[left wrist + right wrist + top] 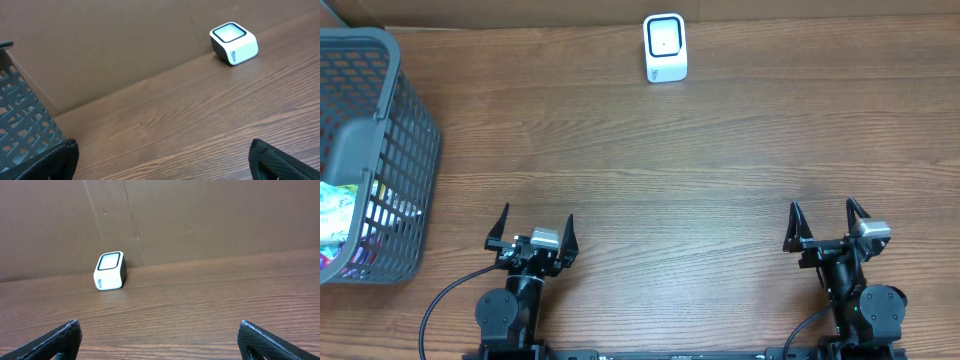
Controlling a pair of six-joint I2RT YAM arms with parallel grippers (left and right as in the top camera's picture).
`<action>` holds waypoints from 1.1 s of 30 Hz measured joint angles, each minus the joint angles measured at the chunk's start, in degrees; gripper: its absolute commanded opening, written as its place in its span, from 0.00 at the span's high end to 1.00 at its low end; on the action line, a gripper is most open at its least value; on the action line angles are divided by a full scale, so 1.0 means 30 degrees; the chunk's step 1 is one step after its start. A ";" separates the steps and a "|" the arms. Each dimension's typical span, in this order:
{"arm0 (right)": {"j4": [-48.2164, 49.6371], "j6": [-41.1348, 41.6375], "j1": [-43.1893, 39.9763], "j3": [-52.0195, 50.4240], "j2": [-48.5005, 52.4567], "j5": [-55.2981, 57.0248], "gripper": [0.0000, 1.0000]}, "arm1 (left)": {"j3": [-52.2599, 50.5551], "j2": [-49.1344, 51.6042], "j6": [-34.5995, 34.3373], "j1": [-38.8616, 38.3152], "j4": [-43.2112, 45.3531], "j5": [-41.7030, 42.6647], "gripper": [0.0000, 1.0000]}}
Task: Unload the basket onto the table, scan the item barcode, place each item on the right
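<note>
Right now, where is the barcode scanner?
Overhead view: the white scanner stands at the far edge of the table, near its middle, against the cardboard wall, far right of the grey basket.

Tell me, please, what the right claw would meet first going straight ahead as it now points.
Probably the cardboard wall. The right claw points over the table, with the white scanner off to its left, so the way looks free until then; depth is unclear.
</note>
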 measured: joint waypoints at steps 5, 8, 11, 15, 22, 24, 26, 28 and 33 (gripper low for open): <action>0.0015 -0.0007 0.0000 0.0000 0.0000 -0.0007 0.00 | 0.0000 0.0000 -0.0087 -0.0007 0.0036 0.0372 0.00; 0.0044 0.0000 0.0000 0.0000 0.0000 0.0007 0.00 | 0.0000 0.0000 -0.0175 -0.0007 0.0204 0.0758 0.00; 0.0051 -0.0007 0.0000 0.0000 0.0000 0.0000 0.00 | 0.0000 0.0000 -0.0466 -0.0007 0.0313 0.0962 0.00; 0.0051 -0.0007 0.0000 0.0000 0.0000 0.0007 0.00 | 0.0000 0.0000 -0.0896 -0.0007 0.0408 0.1086 0.00; -0.0036 -0.0007 0.0000 0.0000 0.0000 0.0000 0.00 | 0.0350 0.0007 -0.1311 -0.0007 0.0211 0.1158 0.00; -0.0182 -0.0007 0.0000 0.0000 0.0000 0.0000 0.00 | 0.0678 0.0080 -0.1311 -0.0007 0.0131 0.1166 0.00; -0.0262 -0.0015 0.0000 0.0000 0.0000 -0.0007 0.00 | 0.1158 0.0503 -0.1319 -0.0007 0.0080 0.1166 0.00; -0.0284 -0.0007 0.0000 0.0000 0.0000 -0.0007 0.00 | 0.1654 0.1253 -0.1319 -0.0007 0.0066 0.1166 0.00; -0.0299 -0.0015 0.0000 0.0007 0.0000 -0.0066 0.00 | 0.3060 0.4364 -0.1377 -0.0007 0.0000 0.1370 0.00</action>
